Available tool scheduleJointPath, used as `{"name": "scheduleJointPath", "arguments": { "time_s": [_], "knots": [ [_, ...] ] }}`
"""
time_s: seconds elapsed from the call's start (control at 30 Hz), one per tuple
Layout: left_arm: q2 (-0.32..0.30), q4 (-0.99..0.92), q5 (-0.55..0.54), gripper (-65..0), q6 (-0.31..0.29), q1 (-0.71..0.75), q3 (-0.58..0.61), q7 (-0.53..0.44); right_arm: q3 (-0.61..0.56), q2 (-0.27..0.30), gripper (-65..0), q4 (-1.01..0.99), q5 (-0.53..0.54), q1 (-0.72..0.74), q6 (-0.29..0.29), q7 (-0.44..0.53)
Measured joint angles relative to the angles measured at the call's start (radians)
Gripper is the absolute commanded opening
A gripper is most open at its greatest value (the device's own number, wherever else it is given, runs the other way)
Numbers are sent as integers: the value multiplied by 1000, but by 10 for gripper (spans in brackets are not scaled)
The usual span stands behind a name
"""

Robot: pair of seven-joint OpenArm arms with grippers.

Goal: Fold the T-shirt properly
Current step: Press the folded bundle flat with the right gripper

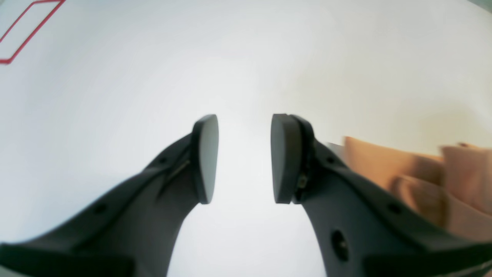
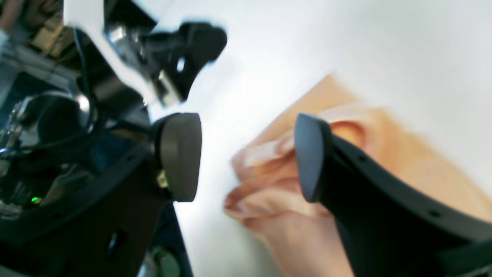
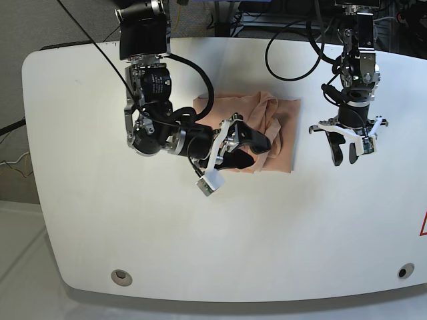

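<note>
Presently listed: one T-shirt (image 3: pixel 277 133), peach, soft and thin, lying in a compact rumpled bundle on the white table (image 3: pixel 220 240). It sits directly beneath and ahead of the right gripper (image 3: pixel 248 145) and well apart to the side of the left gripper (image 3: pixel 348 151).

Right gripper: jaws parted, nothing between them; in its wrist view the cloth's layered folds (image 2: pixel 269 184) show beyond the gap and past the right finger (image 2: pixel 309 157), bare table in only part of the gap. Whether a finger touches the cloth cannot be told; that view is blurred.

Left gripper (image 1: pixel 244 157): jaws moderately parted, empty, hanging over bare table, with the shirt's edge (image 1: pixel 384 161) off to one side behind a finger.

Step in hand, as judged: taking hold of an edge to make or tidy a fold. The bundle looks uneven, with raised ridges near the middle.

Handling notes: aim for a single hemmed edge rather than the heaped folds, so that only the intended layer lifts. Come down low enough to pinch thin fabric against the table. Bring the left gripper to the matching corner so both ends travel together; lifting one side alone is likely to drag the bundle askew.
</note>
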Motion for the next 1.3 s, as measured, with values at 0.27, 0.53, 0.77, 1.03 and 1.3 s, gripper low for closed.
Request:
{"name": "scheduleJointPath", "arguments": {
  "time_s": [0.27,0.53,0.77,1.03,1.3],
  "knots": [
    [0,0,0,-433,-6,0,18,-1,-4,42,-516,27,-2,-11,3,7],
    [0,0,0,-433,-3,2,18,-1,-4,87,-606,11,-11,-46,1,84],
    [0,0,0,-433,-2,16,18,0,-5,87,-607,-9,-73,-48,0,89],
    [0,0,0,-433,-2,19,18,-1,-5,85,-607,-9,-182,-51,0,92],
    [-1,0,0,-433,-2,30,18,-2,-4,85,-607,-9,-233,-68,0,93]
  ]
}}
